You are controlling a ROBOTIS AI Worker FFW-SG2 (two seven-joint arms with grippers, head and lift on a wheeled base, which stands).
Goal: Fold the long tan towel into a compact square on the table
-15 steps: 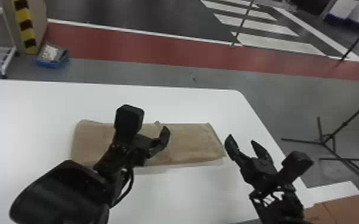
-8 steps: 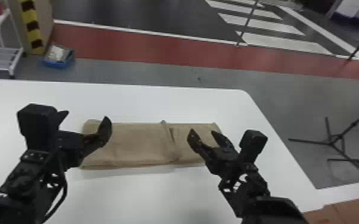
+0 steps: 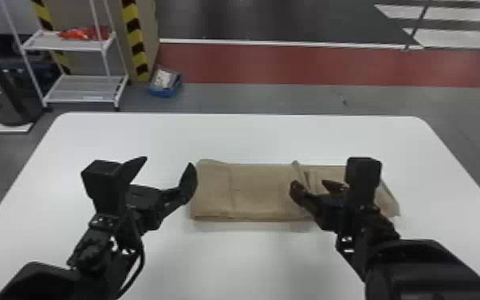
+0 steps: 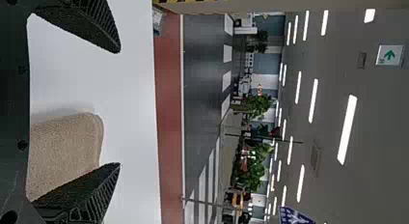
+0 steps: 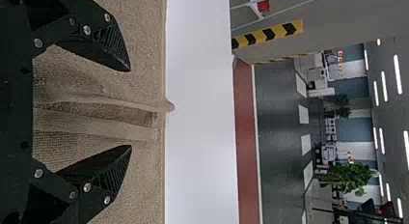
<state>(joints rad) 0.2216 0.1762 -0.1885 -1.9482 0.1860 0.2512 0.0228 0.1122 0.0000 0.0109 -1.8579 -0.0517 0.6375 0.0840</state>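
Towel (image 3: 263, 191), a long tan strip of textured cloth, is lying across the smooth white tabletop (image 3: 251, 135), already narrowed into a layered band but still spreading too wide to be making a square. A raised tan cloth ridge (image 3: 301, 173) is crossing the towel right of its middle, and the right end is slanting.

The black two-fingered left tool (image 3: 168, 163) is hovering just beside the towel's left end, released and gripping nothing. The matching black right tool (image 3: 310, 183) is hovering over the towel's right part, also released, with the ridge running between its fingers in the right wrist view; whether it is touching the cloth, I cannot tell.

The crosswise folding seems to be the step in hand, with the lengthwise work looking done. The next move is probably calling for the right tool to be pinching the towel's right part near the ridge. Catching only the upper layer would be risking a skewed fold, and the loose ridge may be needing flattening.
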